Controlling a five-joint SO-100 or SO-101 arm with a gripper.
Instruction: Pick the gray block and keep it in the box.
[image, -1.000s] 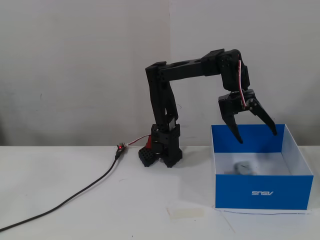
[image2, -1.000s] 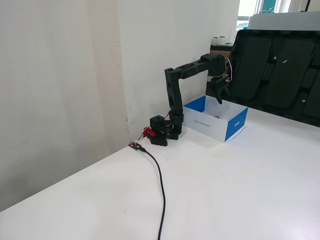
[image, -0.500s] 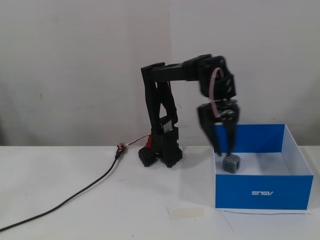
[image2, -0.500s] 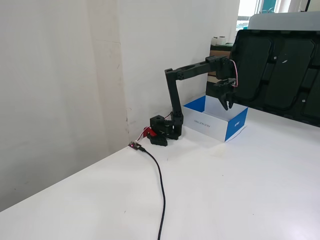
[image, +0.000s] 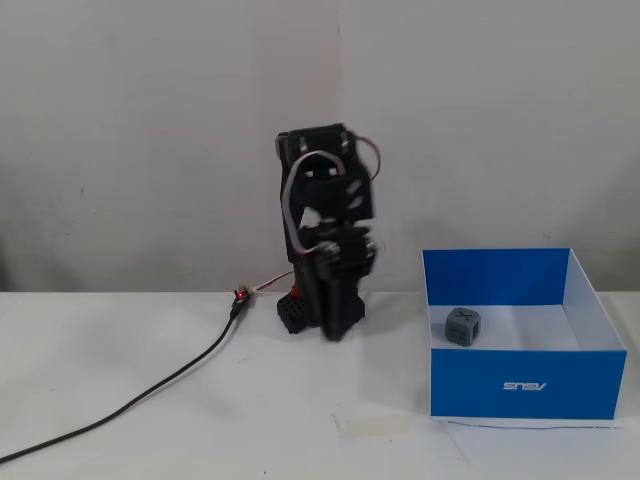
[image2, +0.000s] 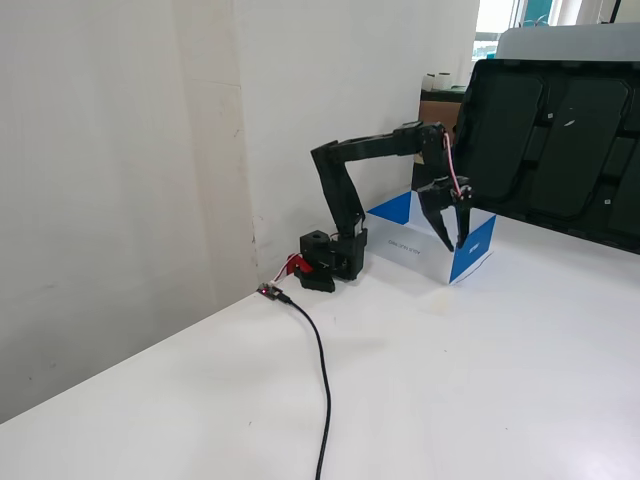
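The gray block (image: 462, 325) sits on the white floor of the blue box (image: 530, 385), near its left wall. In the other fixed view the box (image2: 400, 235) stands behind the gripper, and the block is hidden inside it. The black arm reaches out from its base and the gripper (image2: 452, 240) hangs fingers down, just outside the box's near side. Its fingers are closed and empty. In the front fixed view the gripper (image: 336, 330) is blurred, left of the box and apart from it.
A black cable (image: 150, 395) with a red connector (image: 240, 295) runs from the arm's base (image2: 330, 265) across the white table. A strip of tape (image: 375, 425) lies in front of the box. A dark panel (image2: 560, 130) stands at the right.
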